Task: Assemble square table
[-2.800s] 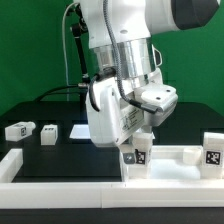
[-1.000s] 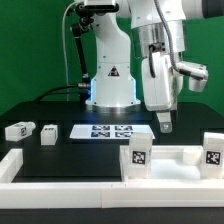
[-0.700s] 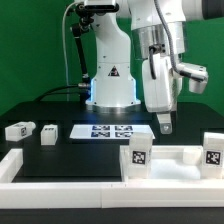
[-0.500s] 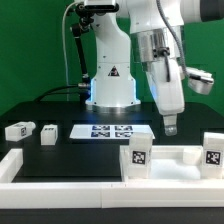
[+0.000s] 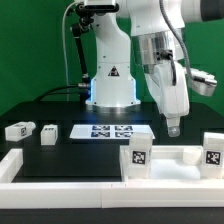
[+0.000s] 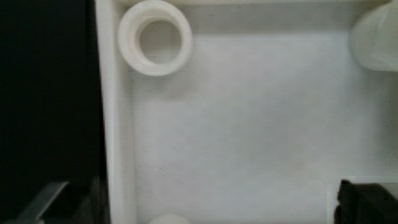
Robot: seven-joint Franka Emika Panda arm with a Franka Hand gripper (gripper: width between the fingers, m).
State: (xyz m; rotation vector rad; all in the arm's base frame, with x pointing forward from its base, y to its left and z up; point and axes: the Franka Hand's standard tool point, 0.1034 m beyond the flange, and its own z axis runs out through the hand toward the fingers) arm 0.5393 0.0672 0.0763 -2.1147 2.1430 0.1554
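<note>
Starting at the exterior view's left, I record a first leg (image 5: 17, 130) lying on the black table (image 5: 60, 112), with a second leg (image 5: 48, 133) just beside it. A long wall piece (image 5: 50, 172) runs along the front. The marker board (image 5: 112, 130) lies flat at mid-table. Further right, the gripper (image 5: 172, 127) hangs above the square top (image 5: 170, 155), jaws spread wide and holding nothing (the wrist view shows both fingers (image 6: 45, 200) well apart over bare white panel). A third leg (image 5: 138, 153) and a fourth leg (image 5: 212, 150) stand upright on the top. A round corner hole (image 6: 155, 40) sits just beside the raised rim (image 6: 111, 120).
</note>
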